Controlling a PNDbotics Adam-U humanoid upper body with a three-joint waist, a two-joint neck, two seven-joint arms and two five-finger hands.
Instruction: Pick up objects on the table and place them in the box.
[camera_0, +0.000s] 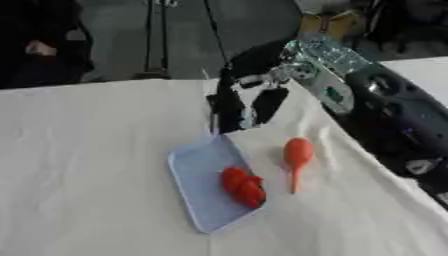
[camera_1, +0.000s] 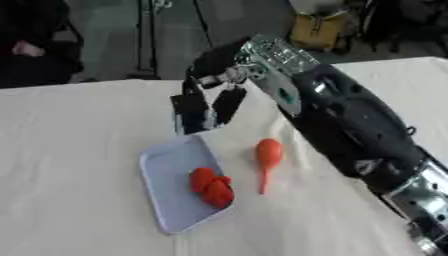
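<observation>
Right robot hand (camera_0: 248, 106): hangs at the far end of the tray, fingers straight and apart, holding nothing.
Left robot hand: not in view.
Box (camera_0: 194, 172): shallow pale-blue tray on the bench (camera_0: 87, 175); red object (camera_0: 242, 186) already inside.
Orange bulb (camera_0: 297, 154): on the cloth just beside the tray's right edge, stem toward the near side.
Risk: the rounded bulb may roll from a closing hand; fingers could nudge the light tray askew.
</observation>
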